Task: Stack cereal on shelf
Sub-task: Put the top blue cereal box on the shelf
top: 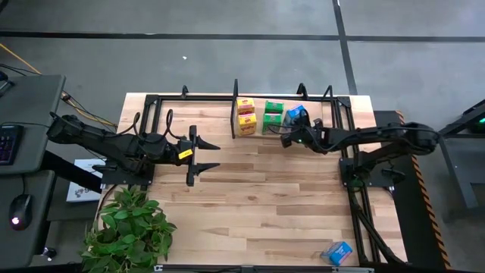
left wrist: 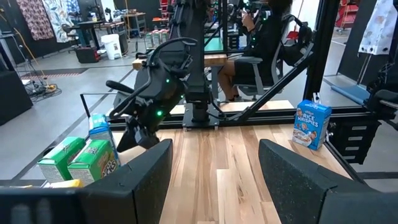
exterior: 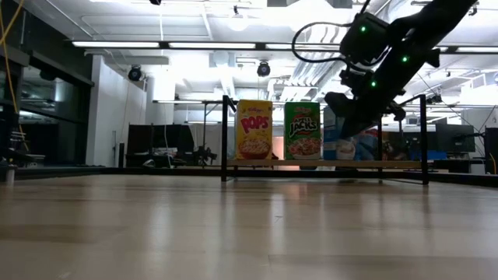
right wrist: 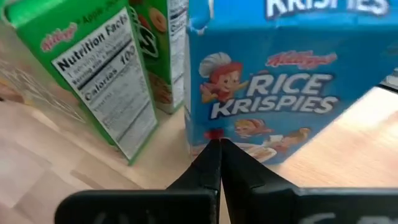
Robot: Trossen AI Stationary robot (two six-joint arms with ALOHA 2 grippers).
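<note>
Blue box (top: 295, 114) beside green boxes (top: 273, 117)

A leafy green plant (top: 129, 227) sits beside a computer mouse (top: 20, 205).

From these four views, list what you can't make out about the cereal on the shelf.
- Low view: the blue box on the shelf is mostly hidden by the right gripper.
- High view: second-row boxes are barely separable.
- Right wrist view: the blue box's top is cut off by the picture's edge.
</note>
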